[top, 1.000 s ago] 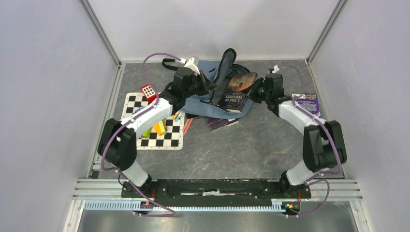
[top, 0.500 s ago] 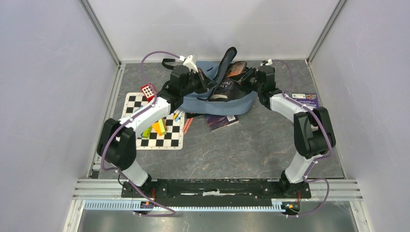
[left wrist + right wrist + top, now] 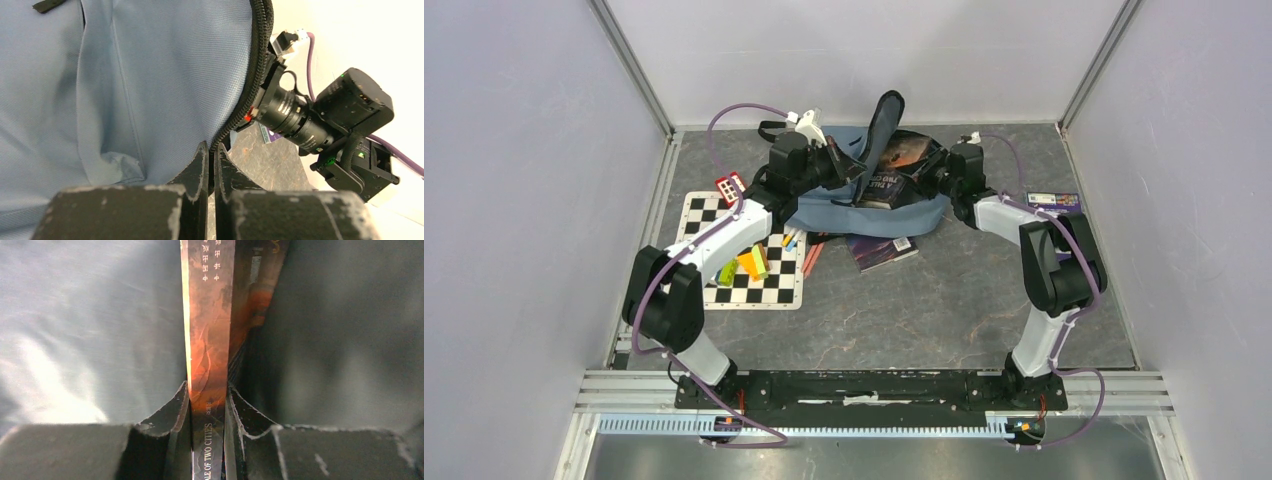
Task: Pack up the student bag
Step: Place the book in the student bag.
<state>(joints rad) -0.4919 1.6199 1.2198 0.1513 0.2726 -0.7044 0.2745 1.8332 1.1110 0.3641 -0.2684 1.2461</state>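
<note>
your left gripper [image 3: 210,156] is pinched all but shut on the dark zipper edge [image 3: 258,60] of the student bag [image 3: 125,75]. blue-grey fabric fills everything to the left of the fingers. just beyond their tips to the right sits the right arm's wrist [image 3: 320,117], so the two arms work in tight quarters. your right gripper [image 3: 207,395] is clamped on the spine of a book [image 3: 207,330] lettered "tale of two cities". the book runs straight ahead from the fingers into the bag, with pale lining to their left and dark interior to their right. from above, the bag [image 3: 874,210] lies at the far middle of the table [image 3: 904,310], close to the back wall [image 3: 864,60]. it sits between the left gripper [image 3: 849,170] and the right gripper [image 3: 927,180], and a dark padded flap [image 3: 884,125] stands up over its mouth. the held book [image 3: 889,182] sits in the opening. on the near side of the fingers, grey tabletop runs back to the arm bases. a second book [image 3: 879,250] lies just beside the bag's near edge. to the left of the left fingers is a chequered mat [image 3: 754,285] carrying coloured blocks [image 3: 752,263]. a purple-covered item [image 3: 1052,203] lies to the right of the right fingers.
</note>
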